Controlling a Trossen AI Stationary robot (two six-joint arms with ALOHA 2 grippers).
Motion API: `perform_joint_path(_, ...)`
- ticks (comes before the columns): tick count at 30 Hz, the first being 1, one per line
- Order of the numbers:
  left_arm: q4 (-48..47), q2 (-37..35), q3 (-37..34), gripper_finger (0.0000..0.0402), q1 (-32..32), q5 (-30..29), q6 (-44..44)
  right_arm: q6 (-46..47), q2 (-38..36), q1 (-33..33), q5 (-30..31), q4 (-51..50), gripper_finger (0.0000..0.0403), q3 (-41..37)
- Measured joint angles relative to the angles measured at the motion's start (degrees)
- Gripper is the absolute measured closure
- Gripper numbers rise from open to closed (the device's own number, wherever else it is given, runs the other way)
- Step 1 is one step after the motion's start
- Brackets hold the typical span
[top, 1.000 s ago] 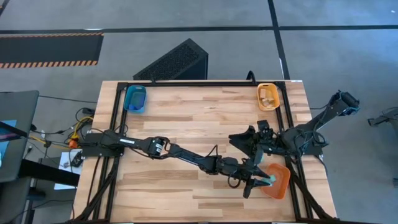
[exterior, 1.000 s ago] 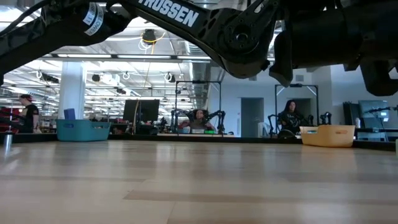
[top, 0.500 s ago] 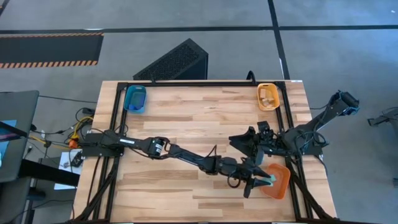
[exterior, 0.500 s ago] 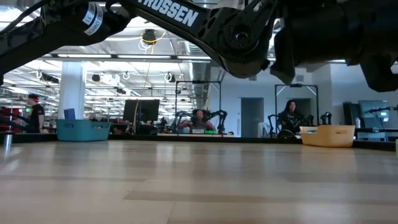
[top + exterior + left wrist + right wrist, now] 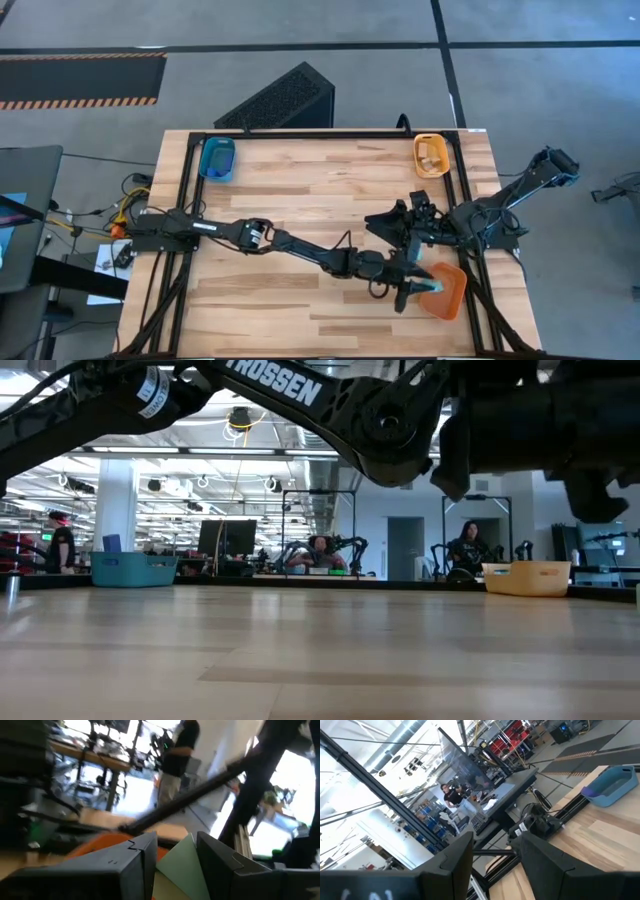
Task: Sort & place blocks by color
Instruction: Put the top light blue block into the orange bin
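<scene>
My left gripper (image 5: 425,287) reaches across the table to the orange tray (image 5: 452,298) at the near right and is shut on a light cyan block (image 5: 435,288). The left wrist view shows that block (image 5: 176,866) as a pale green piece between the two dark fingers, with the orange tray (image 5: 97,843) behind it. My right gripper (image 5: 398,222) hangs open and raised just beyond the tray, nothing between its fingers (image 5: 492,855). Tan pieces (image 5: 432,152) lie in the yellow-orange tray (image 5: 418,158). My left gripper pinches the cyan block by two opposite faces (image 5: 165,870) between its two fingers. The fingers lie about level and come from the table's left. The block sits over the orange tray's inside; I cannot tell whether it touches the tray.
A blue tray (image 5: 217,159) stands at the far left corner and shows in the low view (image 5: 133,569) and the right wrist view (image 5: 612,782). The yellow-orange tray (image 5: 527,577) is at the far right. The black frame rails (image 5: 320,133) run around the table. People stand in the room behind.
</scene>
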Motion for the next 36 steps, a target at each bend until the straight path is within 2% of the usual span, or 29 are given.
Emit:
perform_joint_path(6,1.49,2.96,0.00,0.0300,-0.39,2.17,-0.51,0.15,0.00,-0.17,-0.11,-0.02,0.0217,-0.02)
perform_joint_path(24,9.24,3.67,0.15,0.0300,0.29,-3.99,-2.98,0.19,0.02,-0.94,-1.39,-0.20,0.0217,-0.02)
perform_joint_path(32,8.55,3.67,0.17,0.0300,0.20,-1.50,-2.24,1.07,0.02,-3.23,-4.49,-0.02,0.0217,-0.02)
perform_joint_path(36,9.41,3.67,0.17,0.0300,0.36,1.56,-2.29,1.49,0.02,-2.61,-4.71,-0.05,0.0217,-0.02)
